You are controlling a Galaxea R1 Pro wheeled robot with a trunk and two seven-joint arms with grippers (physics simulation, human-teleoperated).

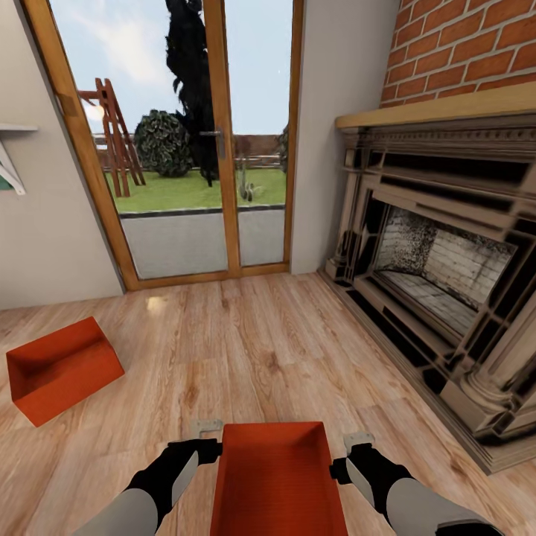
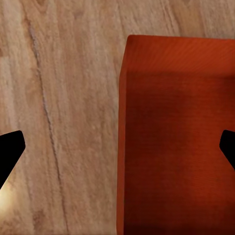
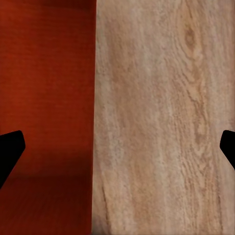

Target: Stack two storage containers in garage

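You are in the living room, over a light wood-plank floor (image 1: 253,350) whose grain runs away from you toward a wooden-framed glass door (image 1: 216,141) with grass and a hedge behind it. A brick-topped fireplace (image 1: 439,253) fills the wall off beyond your right gripper (image 1: 356,441).

One storage container (image 1: 272,476) sits directly between your two grippers, open top up. Your left gripper (image 1: 206,428) is at its left wall and your right one at its right wall, each with a pale finger showing just beside the rim. In both wrist views the dark fingertips (image 2: 11,149) stand wide apart at the frame edges, so both grippers are spread. The left one straddles the container's wall; the right seems to do the same, though contact is hard to judge from here.

The second storage container (image 1: 63,368) lies on the planks well ahead and outward of your left gripper, tilted, near the cream wall (image 1: 45,238).
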